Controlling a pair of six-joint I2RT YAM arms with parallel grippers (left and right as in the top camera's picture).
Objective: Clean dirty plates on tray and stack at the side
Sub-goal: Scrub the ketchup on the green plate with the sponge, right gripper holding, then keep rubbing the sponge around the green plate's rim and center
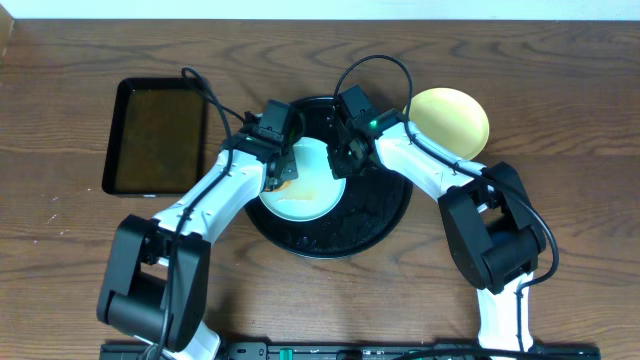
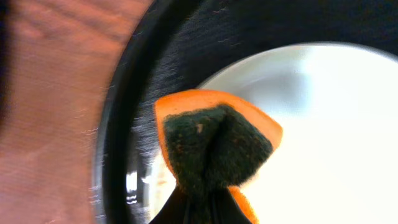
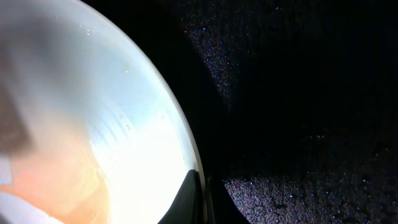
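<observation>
The tray [image 1: 385, 215] is sitting at the middle of the table [image 1: 560, 60], with a mint plate [image 1: 310, 195] lying on its left part. The left gripper [image 1: 281, 170] is reaching over the plate's left edge and is clamping a sponge [image 2: 214, 149], orange with a dark green scouring face. The wrist view shows that sponge sticking out over the plate's [image 2: 323, 137] rim, next to the raised wall of the tray [image 2: 118, 124]. The right gripper [image 1: 345, 160] is resting at the plate's right edge. Its fingers [image 3: 191, 199] are showing almost together, closing on the thin rim of the plate [image 3: 106, 106]. An orange-brown tinge [image 3: 62, 180] is showing on the plate's surface in that view. A yellow plate [image 1: 452, 120] is lying on the table just off the tray's far right side. A rectangular tray [image 1: 155, 135] is sitting well off to the left.
</observation>
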